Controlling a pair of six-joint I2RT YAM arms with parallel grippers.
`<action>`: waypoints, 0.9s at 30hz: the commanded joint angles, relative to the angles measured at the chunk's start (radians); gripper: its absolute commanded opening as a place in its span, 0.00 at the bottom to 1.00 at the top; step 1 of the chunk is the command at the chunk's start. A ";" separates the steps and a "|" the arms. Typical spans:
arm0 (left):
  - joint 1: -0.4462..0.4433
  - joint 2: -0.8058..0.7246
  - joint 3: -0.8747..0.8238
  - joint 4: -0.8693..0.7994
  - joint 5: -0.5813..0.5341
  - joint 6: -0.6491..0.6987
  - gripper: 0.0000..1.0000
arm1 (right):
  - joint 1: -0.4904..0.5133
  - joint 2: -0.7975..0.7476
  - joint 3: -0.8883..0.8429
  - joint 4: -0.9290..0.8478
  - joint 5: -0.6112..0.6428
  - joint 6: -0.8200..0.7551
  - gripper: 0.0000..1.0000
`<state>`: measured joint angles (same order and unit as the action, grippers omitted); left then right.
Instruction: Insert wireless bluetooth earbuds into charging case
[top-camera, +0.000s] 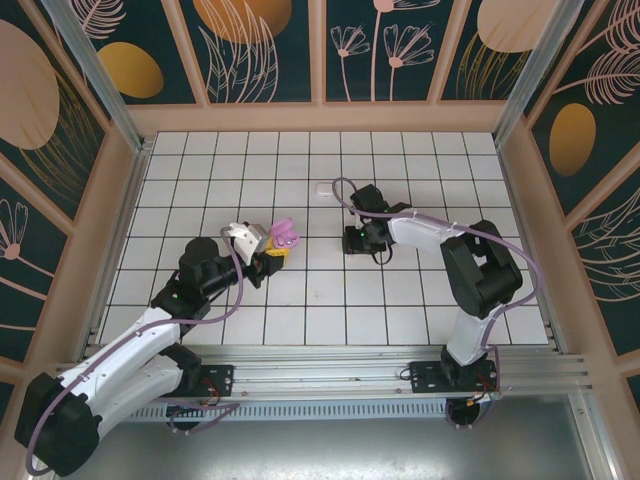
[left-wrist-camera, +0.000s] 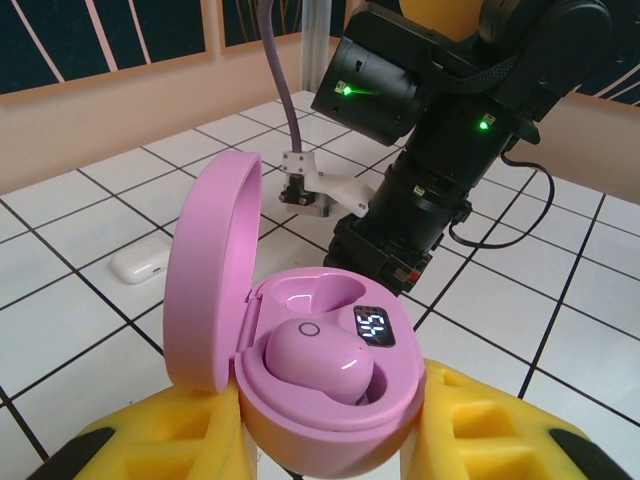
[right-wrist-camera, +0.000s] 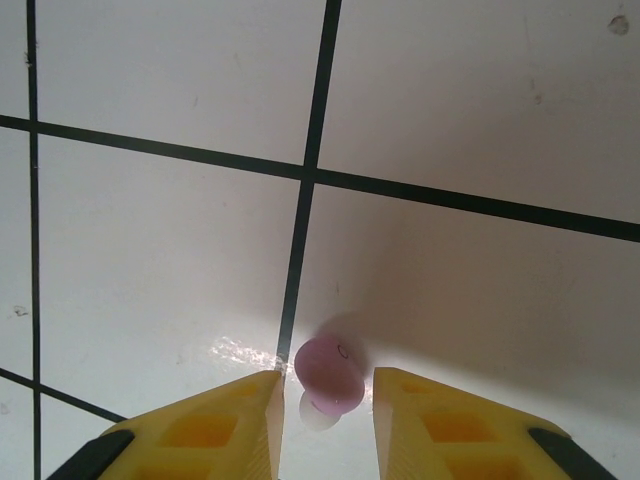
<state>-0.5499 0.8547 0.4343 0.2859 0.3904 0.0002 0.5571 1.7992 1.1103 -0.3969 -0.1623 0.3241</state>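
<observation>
From the top camera, your left gripper (top-camera: 275, 250) holds the pink charging case (top-camera: 284, 235) left of the table's middle. Your right gripper (top-camera: 362, 243) points down at the tiles just beside it to the right, so the right arm is the nearer one to the piece not yet loaded. A white case (top-camera: 322, 188) lies well apart, farther back. On the left wrist camera, the yellow fingers (left-wrist-camera: 490, 430) clamp the pink charging case (left-wrist-camera: 300, 425) from both sides with its lid (left-wrist-camera: 205, 280) swung up. One seated earbud (left-wrist-camera: 315, 360) fills the near socket and the far socket (left-wrist-camera: 315, 295) is bare. On the right wrist camera, the loose pink earbud (right-wrist-camera: 328, 365) rests on the tile between your right gripper (right-wrist-camera: 328, 420) tips. The fingers (right-wrist-camera: 215, 425) are narrow but not pinching, with a sliver of gap on either side. The bud's long axis seems to run toward the wrist, pale tip nearest, across the closing direction, so you likely need only close, then carry left to the bare socket.
</observation>
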 joint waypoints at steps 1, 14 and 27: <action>-0.002 -0.016 0.027 0.005 -0.008 0.015 0.24 | -0.005 0.026 -0.010 0.013 -0.007 -0.028 0.30; -0.002 -0.009 0.035 -0.001 -0.009 0.020 0.24 | -0.004 0.060 -0.009 0.025 0.031 -0.030 0.23; -0.001 0.055 -0.011 0.129 0.071 -0.017 0.24 | 0.117 -0.286 0.101 -0.179 0.331 0.003 0.13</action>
<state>-0.5499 0.8906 0.4339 0.3267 0.4110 -0.0032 0.6285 1.6062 1.1496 -0.5060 0.0597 0.3202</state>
